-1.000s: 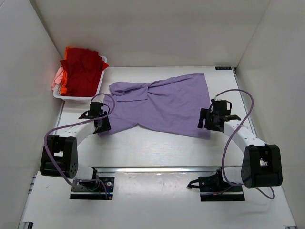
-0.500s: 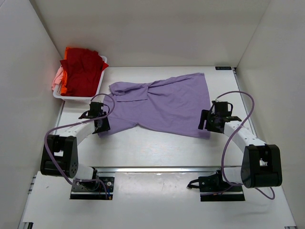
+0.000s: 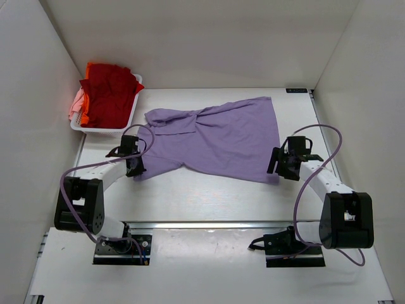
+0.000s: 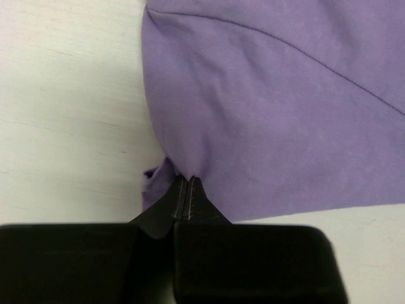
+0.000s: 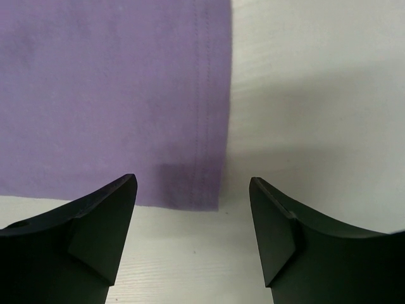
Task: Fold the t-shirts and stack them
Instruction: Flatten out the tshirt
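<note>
A lavender t-shirt (image 3: 215, 136) lies spread on the white table, partly bunched at its left end. My left gripper (image 3: 134, 168) sits at the shirt's near left corner, shut on a pinch of the purple cloth (image 4: 253, 107). My right gripper (image 3: 279, 172) hovers open at the shirt's near right corner; in the right wrist view the hemmed corner (image 5: 196, 183) lies between its spread fingers (image 5: 107, 215), untouched. Red, orange and pale pink t-shirts (image 3: 109, 94) are heaped in the basket at the back left.
The white plastic basket (image 3: 101, 128) stands at the table's back left corner against the left wall. White walls close in the table on the left, back and right. Bare table (image 3: 209, 196) runs between the shirt and the arm bases.
My left gripper has closed on the shirt's near left corner. My right gripper has slid a little nearer and rightward to the near right corner, staying open.
</note>
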Available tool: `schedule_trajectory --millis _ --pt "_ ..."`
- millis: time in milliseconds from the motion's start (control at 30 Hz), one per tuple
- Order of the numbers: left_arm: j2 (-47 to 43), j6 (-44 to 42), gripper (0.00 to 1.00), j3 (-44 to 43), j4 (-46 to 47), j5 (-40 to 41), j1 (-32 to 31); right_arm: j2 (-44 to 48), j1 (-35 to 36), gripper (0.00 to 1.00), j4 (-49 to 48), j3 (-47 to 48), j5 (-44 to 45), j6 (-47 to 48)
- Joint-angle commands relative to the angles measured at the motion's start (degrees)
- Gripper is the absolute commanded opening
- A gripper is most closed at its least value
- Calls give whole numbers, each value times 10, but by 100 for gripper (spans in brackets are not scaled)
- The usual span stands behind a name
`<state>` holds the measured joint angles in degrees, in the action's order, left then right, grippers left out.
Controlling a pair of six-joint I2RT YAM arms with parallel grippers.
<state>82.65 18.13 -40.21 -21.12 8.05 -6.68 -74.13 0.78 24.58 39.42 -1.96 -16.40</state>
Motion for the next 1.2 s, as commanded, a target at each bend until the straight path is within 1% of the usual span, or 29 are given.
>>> schedule_trajectory --millis 0,200,267,300,367,400,467,500,533,567,600,633,667,733,767,900,1000,1033,1100,1133,1167 --pt "-48 9 0 -29 -8 -25 -9 12 -7 69 29 10 13 -24" --pt "-76 12 0 -52 -21 -46 -13 0 0 64 38 6 16 -42" --pt "-79 14 0 -51 -21 -52 -13 -14 4 60 32 5 13 -49" --pt "-84 13 0 -51 -19 -58 -17 -22 5 53 28 4 13 -52" --pt "-86 16 0 -46 -19 -61 -12 -38 18 43 27 10 10 -55" --pt "-87 16 0 -50 -22 -65 -12 -50 22 42 30 16 1 -59" --pt "-93 16 0 -49 -23 -72 -17 -56 35 46 49 25 7 -64" --pt "-92 17 0 -49 -23 -71 -18 -54 47 51 58 22 12 -76" --pt "-94 19 0 -45 -22 -76 -18 -46 46 53 61 22 14 -74" --pt "-97 20 0 -45 -21 -75 -17 -44 51 55 63 14 16 -82" --pt "-100 22 0 -42 -20 -80 -20 -32 47 52 61 7 14 -85" --pt "-101 19 0 -41 -20 -81 -21 -23 44 40 50 -4 1 -83" --pt "-104 25 0 -41 -15 -78 -20 -18 36 33 42 -10 -6 -83" --pt "-105 23 0 -41 -16 -85 -20 -20 21 9 38 -14 -9 -71" --pt "-106 23 0 -46 -19 -87 -21 -17 20 0 41 -5 -7 -73" --pt "-126 29 0 -70 -24 -102 -18 3 28 0 71 46 12 -39" --pt "-179 42 0 -112 11 -116 -12 47 30 0 108 149 14 -26" --pt "-195 48 0 -139 20 -118 -5 66 23 1 116 171 13 -21" --pt "-214 62 0 -188 31 -105 -7 101 21 1 129 256 10 -11" --pt "-221 67 0 -222 34 -103 -4 103 21 0 134 275 11 -9" --pt "-226 75 0 -266 28 -97 0 118 20 0 143 316 10 -3"
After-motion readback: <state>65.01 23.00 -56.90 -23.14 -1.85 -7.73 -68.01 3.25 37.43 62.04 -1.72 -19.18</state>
